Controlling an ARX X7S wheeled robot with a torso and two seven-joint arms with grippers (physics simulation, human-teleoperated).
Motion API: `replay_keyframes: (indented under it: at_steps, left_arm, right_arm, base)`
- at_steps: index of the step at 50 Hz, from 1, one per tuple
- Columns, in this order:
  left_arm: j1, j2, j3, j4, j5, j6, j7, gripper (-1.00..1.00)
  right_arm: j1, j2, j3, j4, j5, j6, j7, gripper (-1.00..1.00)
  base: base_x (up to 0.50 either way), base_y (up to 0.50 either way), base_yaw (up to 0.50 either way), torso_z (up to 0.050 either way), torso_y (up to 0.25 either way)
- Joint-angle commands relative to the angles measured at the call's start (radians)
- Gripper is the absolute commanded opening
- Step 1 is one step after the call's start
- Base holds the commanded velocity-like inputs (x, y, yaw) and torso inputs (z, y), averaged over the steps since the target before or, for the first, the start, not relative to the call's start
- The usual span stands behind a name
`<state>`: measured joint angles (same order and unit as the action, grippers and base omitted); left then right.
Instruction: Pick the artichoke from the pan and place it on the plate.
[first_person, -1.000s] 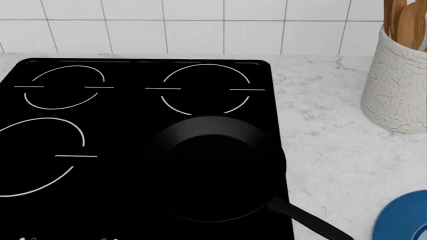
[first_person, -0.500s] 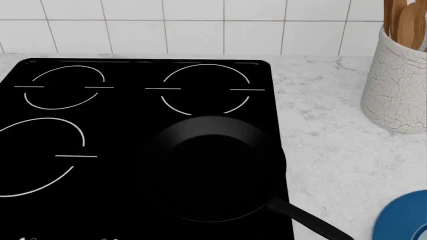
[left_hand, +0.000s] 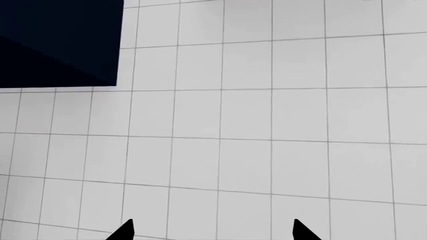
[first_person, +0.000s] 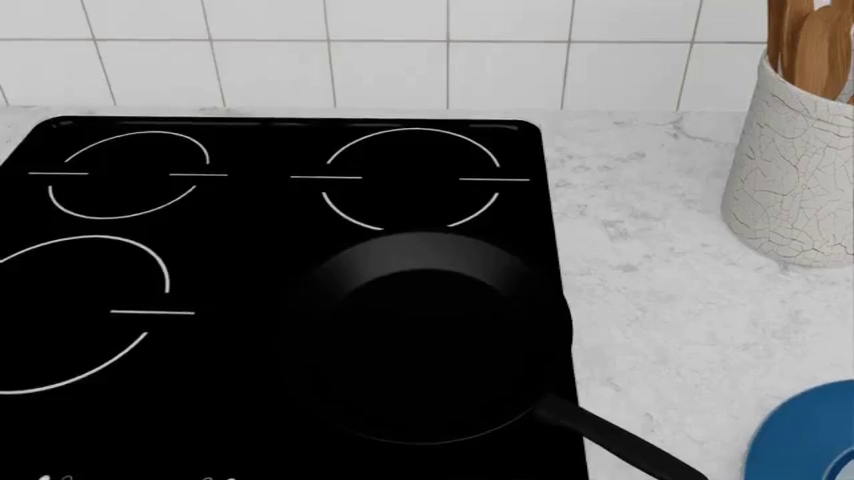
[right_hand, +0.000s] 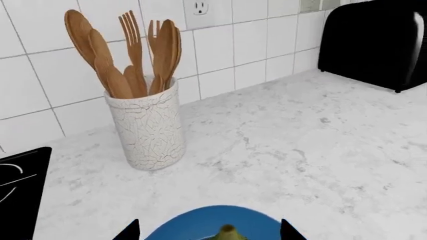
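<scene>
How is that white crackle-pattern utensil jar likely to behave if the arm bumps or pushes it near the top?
The jar looks tall relative to its base, and the wooden spoons and forks stick well above the rim, so it is probably top-heavy and could tip. On the smooth marble-look counter a low push might slide it instead. It looks ceramic, so likely breakable.

Bare marbled white countertop (first_person: 667, 300) lies open between the shallow matte black frying pan (first_person: 424, 335) and the blue-rimmed round plate (first_person: 801, 435). Further back, a crackle-glazed white jar of wooden utensils (first_person: 790, 170) stands out of the way, and the pan's long handle (first_person: 621, 445) juts toward the plate.
</scene>
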<state>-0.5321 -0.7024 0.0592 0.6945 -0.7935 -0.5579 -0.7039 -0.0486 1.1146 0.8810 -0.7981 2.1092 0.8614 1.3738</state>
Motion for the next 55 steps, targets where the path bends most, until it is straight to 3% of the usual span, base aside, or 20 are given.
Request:
replay_keyframes:
  at_steps: [1,28,35,55]
  left_arm:
    - [0.012,-0.007,-0.013,0.012,-0.011,0.003,-0.004,1.0]
    - [0.012,-0.005,-0.008,0.043,-0.065,0.002,0.01,1.0]
    - [0.009,-0.006,-0.007,0.04,-0.063,0.003,0.011,1.0]
    - [0.01,-0.009,-0.01,0.035,-0.07,0.007,0.011,1.0]
  right_arm:
    - [0.033,0.135,0.054,-0.054,0.136,-0.073,0.082,1.0]
    - [0.137,0.455,0.174,-0.117,0.348,-0.233,0.147,1.0]
    - [0.173,0.456,0.206,-0.119,0.371,-0.213,0.133,1.0]
    - [0.127,0.456,0.147,-0.192,0.192,-0.353,-0.131,1.0]
  base:
    - [0.0,0.0,0.0,0.0,0.0]
    - [0.0,0.0,0.0,0.0,0.0]
    - [0.0,0.0,0.0,0.0,0.0]
    - [0.0,0.0,0.0,0.0,0.0]
